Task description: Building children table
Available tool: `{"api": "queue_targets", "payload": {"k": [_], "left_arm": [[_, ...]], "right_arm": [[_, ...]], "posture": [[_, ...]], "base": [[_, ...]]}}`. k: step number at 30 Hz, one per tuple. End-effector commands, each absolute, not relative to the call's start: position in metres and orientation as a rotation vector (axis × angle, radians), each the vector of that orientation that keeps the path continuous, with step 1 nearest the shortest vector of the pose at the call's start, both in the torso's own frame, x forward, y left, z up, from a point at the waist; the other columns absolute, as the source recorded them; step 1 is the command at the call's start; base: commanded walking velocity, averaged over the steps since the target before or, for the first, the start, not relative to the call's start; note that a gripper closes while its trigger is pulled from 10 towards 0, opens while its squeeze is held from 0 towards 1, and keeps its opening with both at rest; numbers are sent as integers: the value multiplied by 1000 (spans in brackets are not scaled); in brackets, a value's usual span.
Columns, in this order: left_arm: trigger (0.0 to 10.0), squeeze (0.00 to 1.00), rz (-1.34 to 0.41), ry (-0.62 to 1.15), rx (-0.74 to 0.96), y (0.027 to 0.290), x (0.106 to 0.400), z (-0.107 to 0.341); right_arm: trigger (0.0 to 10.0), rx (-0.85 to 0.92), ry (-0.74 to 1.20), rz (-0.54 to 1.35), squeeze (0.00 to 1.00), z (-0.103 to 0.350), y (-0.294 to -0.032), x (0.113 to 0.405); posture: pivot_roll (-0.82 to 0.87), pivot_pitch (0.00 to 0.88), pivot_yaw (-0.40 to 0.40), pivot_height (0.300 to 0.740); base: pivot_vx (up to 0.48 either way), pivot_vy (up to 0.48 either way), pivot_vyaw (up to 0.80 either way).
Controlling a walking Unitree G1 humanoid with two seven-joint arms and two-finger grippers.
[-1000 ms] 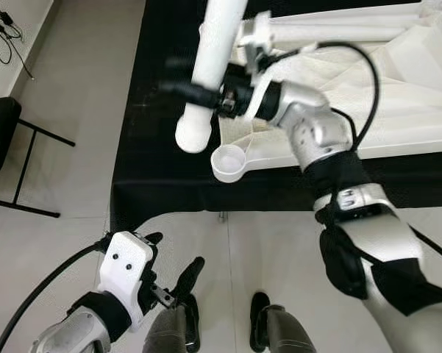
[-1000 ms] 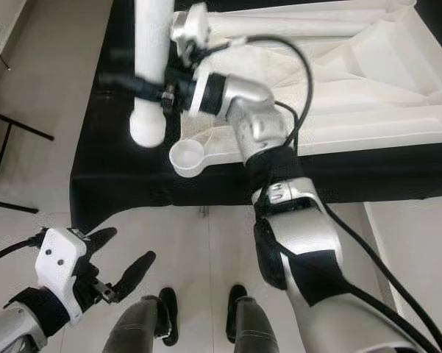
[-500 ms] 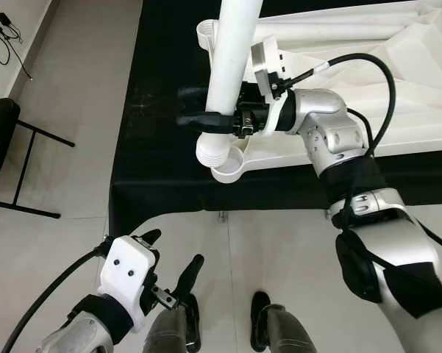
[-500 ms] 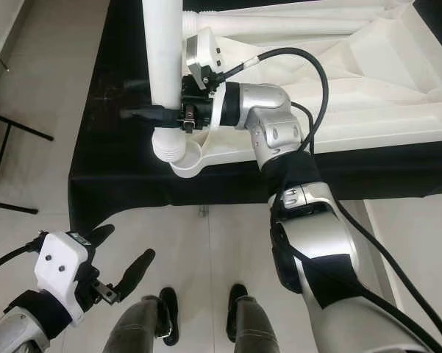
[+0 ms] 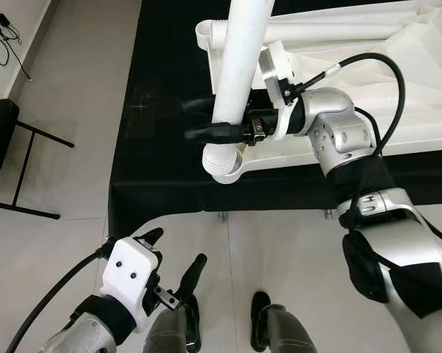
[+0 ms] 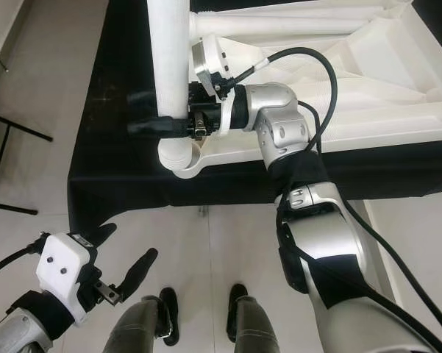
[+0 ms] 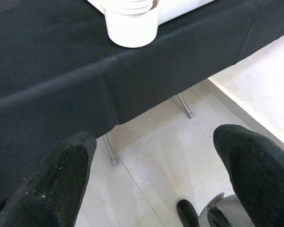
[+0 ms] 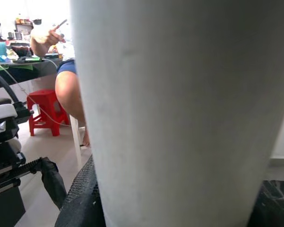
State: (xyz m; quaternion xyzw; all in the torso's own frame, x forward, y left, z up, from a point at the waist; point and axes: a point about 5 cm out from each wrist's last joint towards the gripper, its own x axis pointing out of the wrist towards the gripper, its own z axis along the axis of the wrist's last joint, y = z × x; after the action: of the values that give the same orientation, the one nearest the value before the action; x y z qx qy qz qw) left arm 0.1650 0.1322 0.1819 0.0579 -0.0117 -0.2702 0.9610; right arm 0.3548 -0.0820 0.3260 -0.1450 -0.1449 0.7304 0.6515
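Right gripper [image 5: 215, 121] clamps a smooth white cylindrical leg [image 5: 239, 66] upright over the socket (ribbed end not yet seated) at 12 o'clock; left gripper [image 5: 175, 266] hangs open.

The white table leg [image 5: 239, 70] runs out of the top edge in both eye views, so its upper end cannot be seen. Its lower end sits at the round corner socket [image 5: 222, 163] of the white tabletop [image 6: 368, 81], and the leg covers the inside of the socket; it is not yet seated. The tabletop is cut by the right and top edges. In the right wrist view the leg [image 8: 179, 113] is very near and blurred, and it hides the fingers of the right gripper [image 5: 219, 118] almost completely. Behind it a person [image 8: 68, 90] is partly hidden and cut off. The black chair [image 5: 0, 136] is cut by the left edge.
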Motion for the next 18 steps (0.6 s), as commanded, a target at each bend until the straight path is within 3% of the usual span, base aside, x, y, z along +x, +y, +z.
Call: {"api": "queue_targets", "payload": {"k": [1,18], "left_arm": [[10000,0,-554,5,107,131,162,176],[10000,0,-571,-5,123,130,161,177]], "right_arm": [[10000,-345,-253,1688,0,312,-80,355],[10000,-410,-215,1689,0,315,-83,359]], "posture": [[101,396,70,740],[103,408,73,740]], "base": [[0,0,0],[0,0,0]]}}
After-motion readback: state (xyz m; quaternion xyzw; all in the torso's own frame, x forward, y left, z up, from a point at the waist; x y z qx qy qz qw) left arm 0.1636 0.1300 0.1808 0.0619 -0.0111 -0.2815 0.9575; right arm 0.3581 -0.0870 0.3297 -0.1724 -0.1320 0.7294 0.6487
